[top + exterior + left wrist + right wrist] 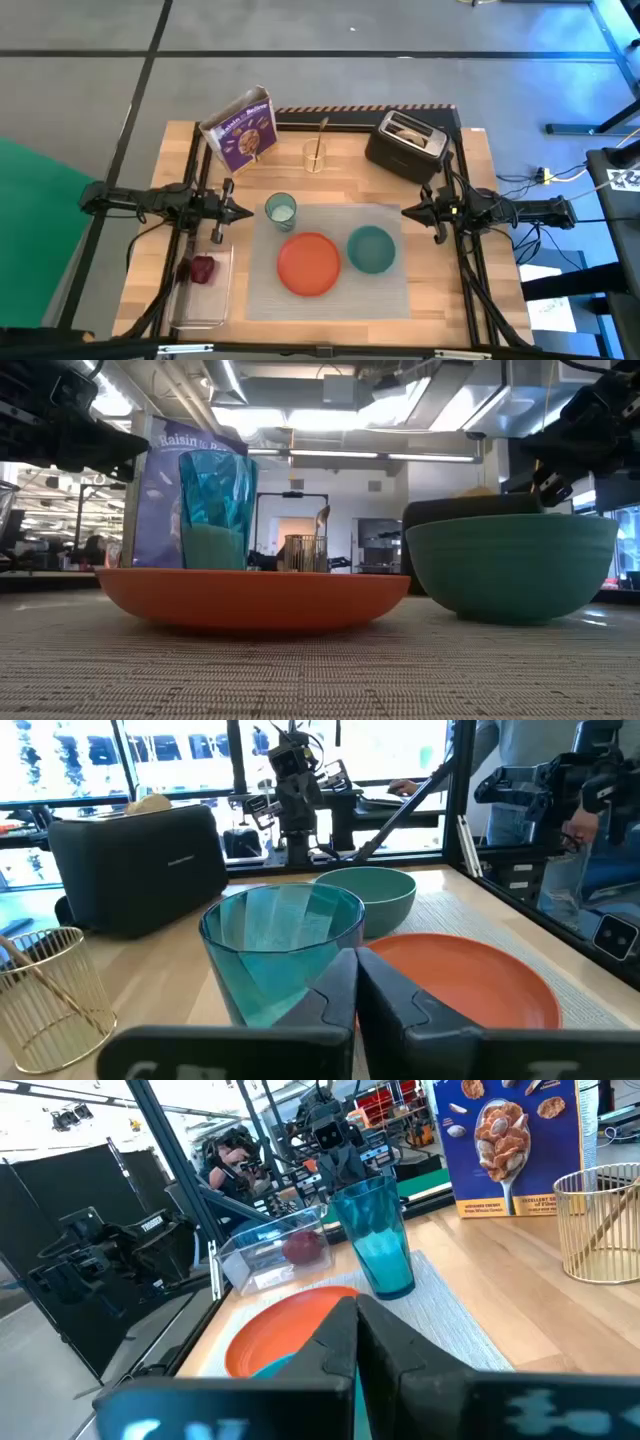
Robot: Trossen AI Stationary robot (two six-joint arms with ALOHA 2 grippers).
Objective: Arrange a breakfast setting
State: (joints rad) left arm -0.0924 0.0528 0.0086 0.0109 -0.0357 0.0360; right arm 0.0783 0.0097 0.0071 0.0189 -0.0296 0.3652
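A grey placemat [385,285] lies at the table's middle. On it stand the orange plate [308,263], the teal bowl [371,249] to the plate's right and the pale blue cup [281,210] at the mat's far left corner. The gold spoon [321,138] stands in a gold wire holder [315,157]. A bagel [404,127] sticks out of the toaster's slot. The red fruit [203,269] lies in a clear tray. No loose cereal shows. My left gripper [246,211] is shut and empty, just left of the cup. My right gripper [407,211] is shut and empty, at the mat's far right corner.
A purple cereal box [243,128] stands at the far left and a black toaster [405,148] at the far right. The clear tray [203,292] sits at the near left, beside the mat. Bare wood shows between the holder and the mat.
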